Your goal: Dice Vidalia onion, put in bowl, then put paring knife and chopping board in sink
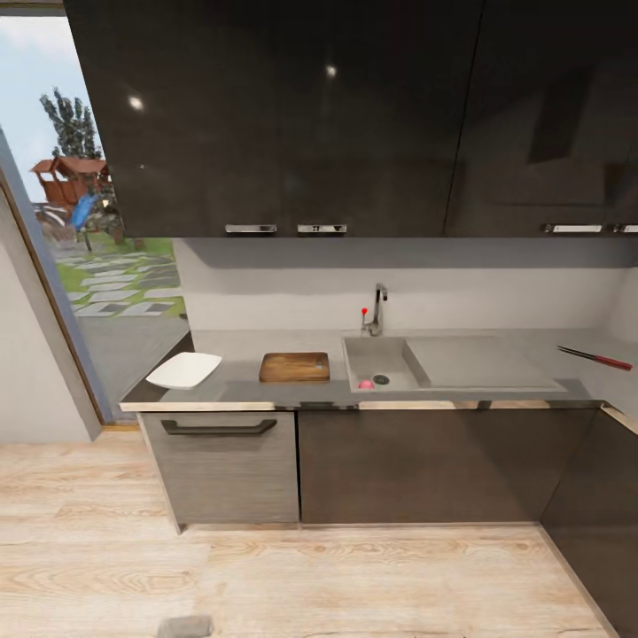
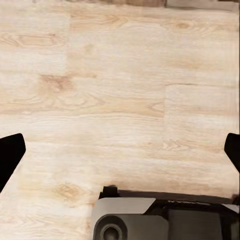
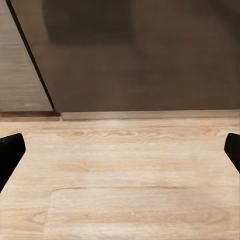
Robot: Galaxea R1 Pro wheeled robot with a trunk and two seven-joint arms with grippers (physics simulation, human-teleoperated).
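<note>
In the head view the grey countertop [image 1: 239, 350] runs across the kitchen under glossy black upper cabinets [image 1: 283, 115]. The grey sink [image 1: 394, 353] is set into it, and a small pinkish onion [image 1: 366, 385] lies in the basin beside the round drain [image 1: 381, 379]. Left of the sink is the brown chopping board [image 1: 294, 367], and the white bowl [image 1: 183, 369] sits at the counter's left end. The paring knife [image 1: 595, 356], dark-bladed with a red handle, lies far right on the counter. My left gripper [image 2: 120, 150] hangs open over the wooden floor. My right gripper [image 3: 120, 150] is open, facing low cabinet fronts.
A chrome faucet [image 1: 377, 310] with a red knob [image 1: 363, 311] stands behind the basin. Dark lower cabinets [image 1: 425, 465] and a drawer with a bar handle [image 1: 219, 428] front the counter. A glass opening [image 1: 80, 221] to a garden is at left. My base [image 2: 130, 222] shows over the floor.
</note>
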